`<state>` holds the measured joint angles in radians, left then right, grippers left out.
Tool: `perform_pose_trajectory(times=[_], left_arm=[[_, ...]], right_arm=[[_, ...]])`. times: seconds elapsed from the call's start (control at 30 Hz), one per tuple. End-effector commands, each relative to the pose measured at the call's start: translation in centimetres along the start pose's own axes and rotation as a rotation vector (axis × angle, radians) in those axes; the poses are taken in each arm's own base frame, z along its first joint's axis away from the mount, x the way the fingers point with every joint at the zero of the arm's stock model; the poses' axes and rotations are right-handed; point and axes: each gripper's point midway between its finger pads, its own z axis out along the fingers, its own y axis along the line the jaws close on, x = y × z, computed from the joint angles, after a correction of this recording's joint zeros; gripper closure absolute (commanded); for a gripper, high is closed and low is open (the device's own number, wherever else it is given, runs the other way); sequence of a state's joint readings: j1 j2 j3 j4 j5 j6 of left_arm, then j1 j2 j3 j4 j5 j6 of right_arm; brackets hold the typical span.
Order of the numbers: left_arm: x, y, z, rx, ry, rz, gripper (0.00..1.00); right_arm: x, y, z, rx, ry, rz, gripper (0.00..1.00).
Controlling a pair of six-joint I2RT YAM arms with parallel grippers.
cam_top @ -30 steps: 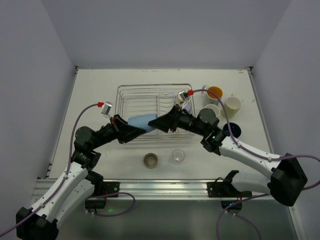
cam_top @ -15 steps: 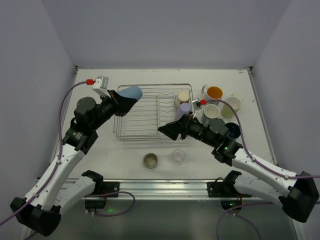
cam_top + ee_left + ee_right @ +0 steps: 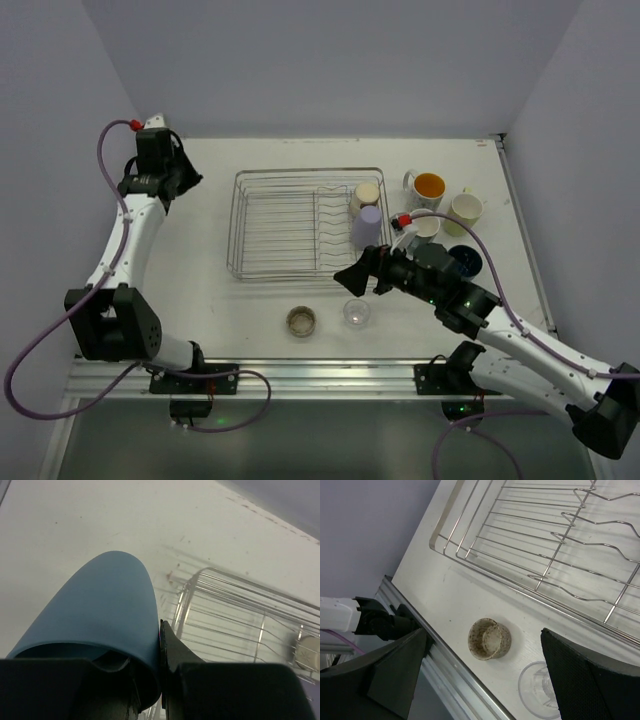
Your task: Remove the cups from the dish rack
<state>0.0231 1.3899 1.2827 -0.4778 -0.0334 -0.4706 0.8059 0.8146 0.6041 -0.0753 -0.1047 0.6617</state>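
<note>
**A:** How many cups are in the dish rack (image 3: 300, 225)?

**B:** Two. A cream cup (image 3: 366, 194) and a lavender cup (image 3: 367, 227) stand one just beside the other at the rack's right end, by the plate-slot wires.

**A:** And out on the table (image 3: 200, 290)?

**B:** Six. Two sit in front of the rack: a speckled brown cup (image 3: 301, 321) and a clear glass (image 3: 356, 312), near each other but apart. Four more stand to the right of the rack: a white mug (image 3: 429, 186) with an orange inside, a pale yellow-green cup (image 3: 466, 210), a white cup (image 3: 427, 224) (partly hidden behind the right arm (image 3: 520, 325)) and a dark blue cup (image 3: 466, 262).

**A:** So eight. Any other?

**B:** A ninth, a light blue cup (image 3: 100, 610). The left gripper (image 3: 145, 645) is clamped on its wall, one finger inside the rim and one outside. The cup is tilted on its side, over bare table off the rack's far left corner. It does not touch the table.

**A:** And the other one?

**B:** The right gripper (image 3: 352, 278) holds nothing. Its two fingers are spread wide, and it hangs over the table at the rack's near edge. In its wrist view the speckled brown cup and the clear glass show between the fingers.
</note>
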Motion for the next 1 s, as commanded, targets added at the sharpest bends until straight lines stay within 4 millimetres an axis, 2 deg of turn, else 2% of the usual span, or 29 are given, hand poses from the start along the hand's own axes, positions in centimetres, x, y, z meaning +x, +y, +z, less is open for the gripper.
perform_pose_trajectory(times=[0.0,0.1,0.23,0.27,0.43,0.57,0.63,0.67,0.93,0.97], left_arm=[[1.0,3.7,2.5,-0.135,0.117,0.049,1.00],[2.3,6.1,4.2,-0.210,0.188,0.072,1.00],[3.1,7.7,5.3,-0.267,0.266,0.129,1.00],[3.9,8.5,6.0,-0.293,0.310,0.155,1.00],[5.5,9.2,7.2,-0.302,0.400,0.178,1.00],[7.4,10.1,8.2,-0.324,0.471,0.187,0.89],[7.7,10.4,8.5,-0.332,0.474,0.191,0.85],[7.9,10.6,8.7,-0.338,0.478,0.189,0.80],[8.3,10.6,9.4,-0.326,0.467,0.180,0.64],[8.0,10.4,9.4,-0.321,0.462,0.179,0.59]], right_arm=[[-0.4,0.1,-0.6,0.008,-0.004,-0.035,0.01],[-0.2,0.1,-1.0,0.006,-0.004,-0.040,0.01],[-0.2,-0.3,-1.2,0.017,-0.012,-0.053,0.01],[-0.1,-0.4,-1.1,0.021,-0.009,-0.053,0.01],[0.0,-0.1,-0.9,0.009,0.008,-0.054,0.01],[-0.1,-0.3,-0.9,0.023,0.009,-0.065,0.01],[-0.3,-0.6,-0.9,0.045,0.010,-0.072,0.01],[-0.2,-0.8,-0.9,0.057,0.015,-0.071,0.01],[-1.3,-0.9,-1.0,0.091,-0.014,-0.077,0.01],[-1.4,-1.0,-1.0,0.100,-0.014,-0.078,0.01]])
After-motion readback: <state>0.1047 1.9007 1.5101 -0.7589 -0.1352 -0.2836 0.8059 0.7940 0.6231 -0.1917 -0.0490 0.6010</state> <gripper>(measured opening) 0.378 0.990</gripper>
